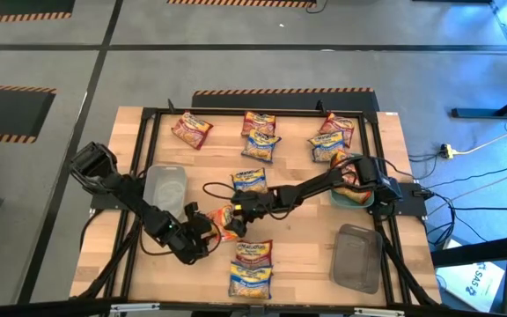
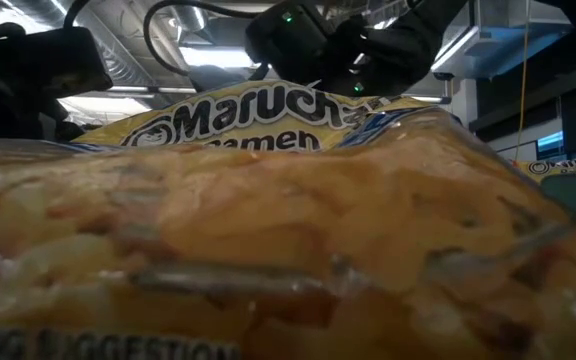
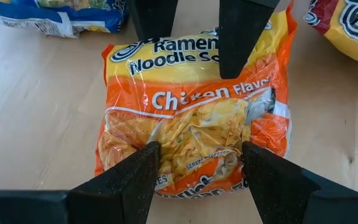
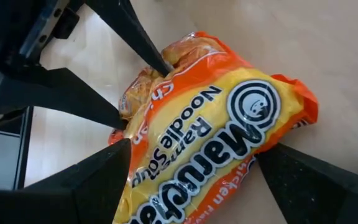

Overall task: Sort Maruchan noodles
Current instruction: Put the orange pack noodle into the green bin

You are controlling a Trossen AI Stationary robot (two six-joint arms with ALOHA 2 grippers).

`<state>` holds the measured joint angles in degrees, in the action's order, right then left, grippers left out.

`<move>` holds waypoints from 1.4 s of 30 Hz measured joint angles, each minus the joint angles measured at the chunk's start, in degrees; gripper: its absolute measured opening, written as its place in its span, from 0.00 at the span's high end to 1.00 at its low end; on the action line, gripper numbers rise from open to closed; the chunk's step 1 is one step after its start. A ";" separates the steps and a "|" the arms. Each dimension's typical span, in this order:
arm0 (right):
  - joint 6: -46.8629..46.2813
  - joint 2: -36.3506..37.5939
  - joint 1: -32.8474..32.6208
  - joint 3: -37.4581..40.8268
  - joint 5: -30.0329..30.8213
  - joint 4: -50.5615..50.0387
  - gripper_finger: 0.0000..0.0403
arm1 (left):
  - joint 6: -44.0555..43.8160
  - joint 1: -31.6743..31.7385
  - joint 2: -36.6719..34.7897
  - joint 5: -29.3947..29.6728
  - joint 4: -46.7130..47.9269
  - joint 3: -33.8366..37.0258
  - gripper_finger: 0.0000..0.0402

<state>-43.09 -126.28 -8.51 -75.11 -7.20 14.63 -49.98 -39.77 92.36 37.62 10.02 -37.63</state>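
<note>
You are mid-handover, by the look of it: one orange-red chicken packet [image 1: 225, 221] sits near the middle of the table [image 1: 104, 238] with both arms on it.

Starting at the left — your left gripper [image 1: 202, 231] has its fingers [image 3: 126, 180] pressed against the packet's lower edge on either side, clamped on it as far as the left wrist view shows. From the other side your right gripper [image 1: 241, 207] straddles the packet's top end, where the Maruchan logo sits, and its fingers [image 4: 92, 183] stand wide, touching the wrapper's sides at most. I judge that only one arm truly holds it; whether the packet is lifted or resting on the wood I cannot tell.

The next move calls for a choice: either close the right fingers before the left lets go, or draw the right arm clear and let the left carry the packet to its tray. Both pulling at once could tear the crinkly film.

Counting left to right in the high view: one clear tray [image 1: 165, 188], one maroon packet [image 1: 192, 130] at the back, one held orange-red packet, one maroon and one blue-and-yellow packet at the front edge [image 1: 251, 269], one by the centre [image 1: 250, 180], two at the back centre [image 1: 260, 136], roughly three at the back right [image 1: 331, 139] — overlapping, so the number is unsure — one teal tray [image 1: 352, 195], one grey tray [image 1: 357, 257].
</note>
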 joint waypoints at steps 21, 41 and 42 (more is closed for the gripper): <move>6.10 -0.54 -0.90 0.11 -1.37 2.11 0.62 | 7.08 0.86 -0.15 1.26 -7.88 0.01 0.44; 19.85 3.28 -0.90 0.13 -0.34 -5.46 0.80 | 5.43 -3.94 -0.64 5.54 -2.04 -6.42 0.44; 20.59 3.97 -0.90 0.13 0.34 -6.76 0.81 | 5.44 -4.27 -0.79 6.04 -0.63 -7.56 0.44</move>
<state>-22.50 -122.31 -9.41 -74.98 -6.86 7.87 -44.53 -44.05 91.56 43.66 9.38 -45.18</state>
